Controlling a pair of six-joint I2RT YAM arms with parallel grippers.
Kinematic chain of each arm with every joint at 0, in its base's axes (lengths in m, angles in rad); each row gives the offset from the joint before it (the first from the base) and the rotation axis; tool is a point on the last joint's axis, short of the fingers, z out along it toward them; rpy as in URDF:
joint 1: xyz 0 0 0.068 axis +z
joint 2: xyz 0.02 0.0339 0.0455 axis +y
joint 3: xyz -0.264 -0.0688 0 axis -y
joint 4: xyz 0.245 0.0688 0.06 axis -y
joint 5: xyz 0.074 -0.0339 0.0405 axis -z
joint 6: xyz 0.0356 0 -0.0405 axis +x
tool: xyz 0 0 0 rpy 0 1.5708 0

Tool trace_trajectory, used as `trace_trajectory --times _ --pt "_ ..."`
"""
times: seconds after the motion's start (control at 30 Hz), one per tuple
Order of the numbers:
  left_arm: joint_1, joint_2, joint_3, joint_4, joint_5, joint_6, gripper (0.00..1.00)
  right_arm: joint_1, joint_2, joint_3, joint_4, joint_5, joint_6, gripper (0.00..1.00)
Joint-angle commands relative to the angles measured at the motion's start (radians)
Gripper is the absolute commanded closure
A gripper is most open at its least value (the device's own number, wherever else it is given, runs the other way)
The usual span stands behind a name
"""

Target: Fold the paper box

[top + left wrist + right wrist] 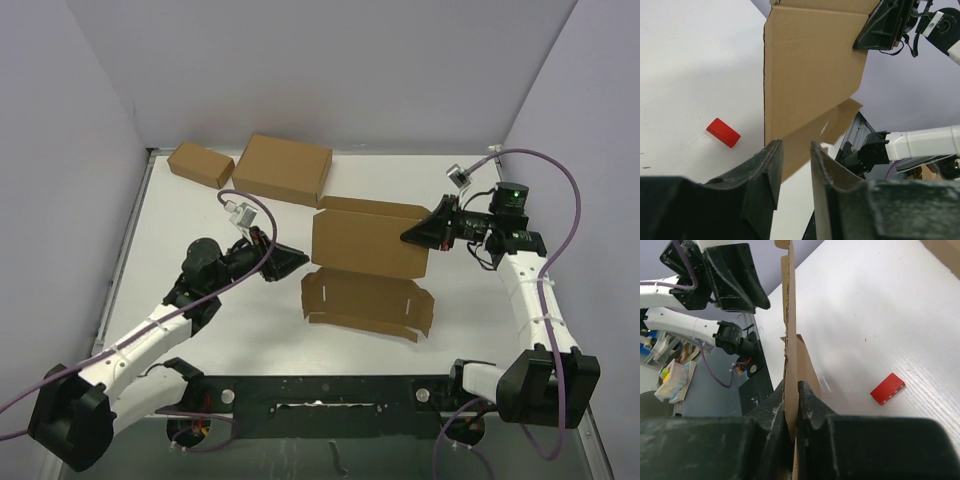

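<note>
The paper box (365, 248) lay half-unfolded, a thicker cardboard box (283, 168) just behind it. It looked light and floppy, stiff only along its creases, and was best pinched at panel edges. The right gripper (412, 234) was clenched on its right edge. The left gripper (298, 262), just beside its left edge, seemed released and empty.

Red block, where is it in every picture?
Top external: not seen in it.
Left wrist: the red block lies at middle left, left of the paper box.
Right wrist: the red block lies at lower right, right of the paper box.
Shared landmark: the paper box, which shows in all three views.
</note>
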Motion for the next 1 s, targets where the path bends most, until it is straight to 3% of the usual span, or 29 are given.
trace_trajectory --times 0.0,0.17,0.43,0.8,0.97 --pt "0.003 -0.113 -0.016 -0.042 -0.038 0.020 0.70 -0.028 -0.041 -0.012 0.067 -0.036 0.013 1.00" --pt "0.005 -0.207 -0.052 -0.134 -0.087 0.033 0.68 -0.054 -0.054 -0.015 0.080 -0.041 0.028 1.00" --pt "0.001 -0.199 -0.075 -0.154 -0.099 -0.006 0.88 -0.060 -0.060 -0.019 0.093 -0.043 0.040 1.00" --pt "-0.023 -0.090 -0.172 0.014 -0.083 -0.083 0.94 -0.066 -0.060 -0.026 0.093 -0.040 0.033 1.00" --pt "-0.064 -0.058 -0.157 0.028 -0.138 -0.076 0.95 -0.066 -0.058 -0.030 0.095 -0.041 0.034 1.00"
